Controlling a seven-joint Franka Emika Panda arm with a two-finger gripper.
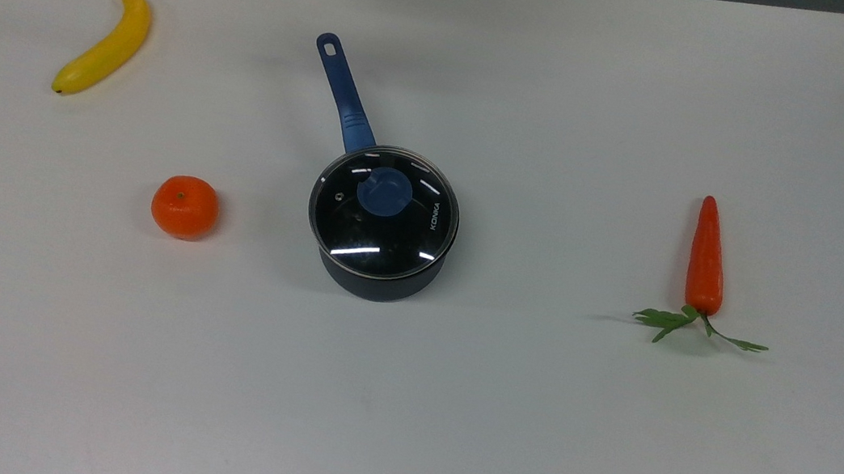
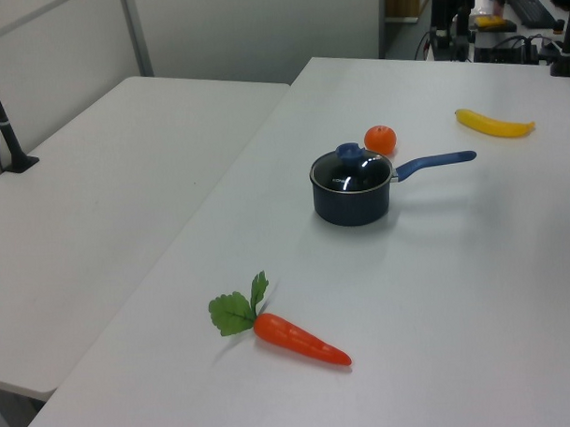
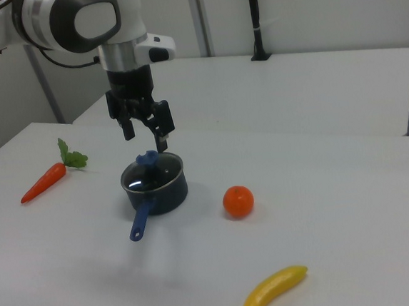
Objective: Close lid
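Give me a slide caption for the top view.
Glass lid seated on the blue-handled saucepan, flanked on the white table by a banana, orange and carrot.

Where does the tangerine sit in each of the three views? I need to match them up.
Top view: the tangerine lies on the top view's left of the lidded saucepan.
Left view: it lies just behind the saucepan, toward the left view's right.
Right view: it lies on the right view's right of the saucepan.
Shared landmark: the saucepan's blue handle.
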